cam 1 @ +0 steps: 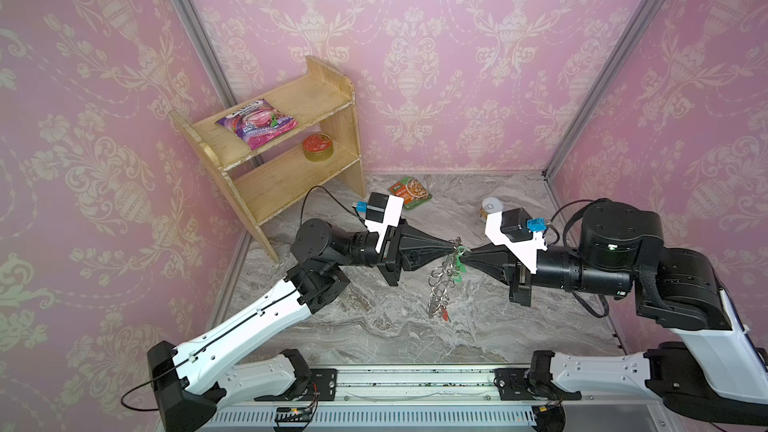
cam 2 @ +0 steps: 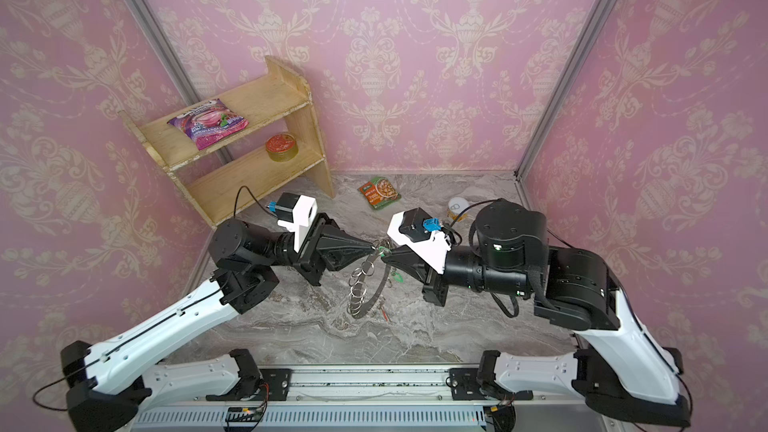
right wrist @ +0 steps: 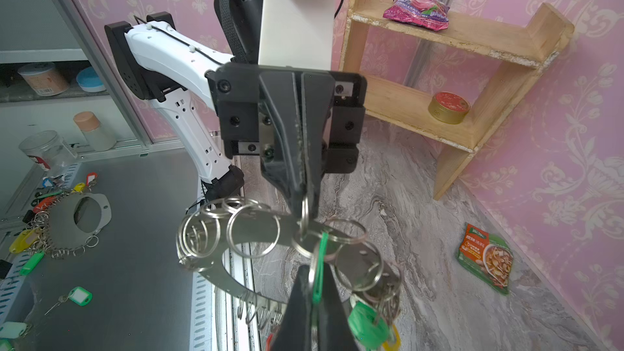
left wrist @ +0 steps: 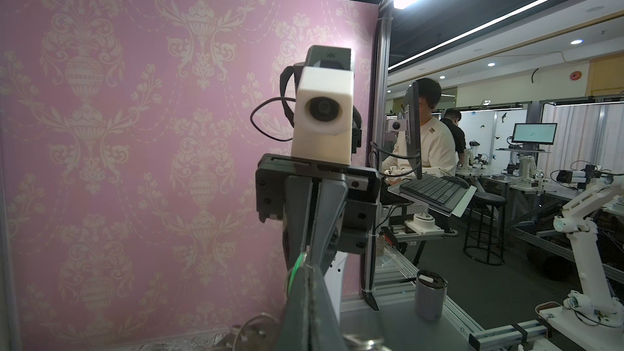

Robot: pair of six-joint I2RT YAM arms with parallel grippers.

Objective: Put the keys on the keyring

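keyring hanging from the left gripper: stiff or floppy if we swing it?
The keyring looks like flat metal plate: probably stiff, heavyish for its size. Its wire loops and hung keys dangle loose, so expect swing. The left gripper pinches just one loop, so the plate likely pivots there.

The walls [cam 1: 457, 56] are pink with a cream pattern of urns and flowers. The counter [cam 1: 395, 338] is grey marble, veined white. The shelf [cam 1: 291, 189] is pale yellow wood. Its packet [cam 1: 257, 120] is purple and pink, and its tin [cam 1: 317, 146] is gold with a red lid. The far packet [cam 1: 410, 193] is green and orange. The keyring [right wrist: 219, 276] is grey with silver loops. It carries a green key [right wrist: 319, 265], a yellow key [right wrist: 391, 341] and a red key [cam 1: 445, 317]. The left tool [cam 1: 451, 246] and right tool [cam 1: 467, 257] are black. The arms [cam 1: 249, 317] are white with black joints.
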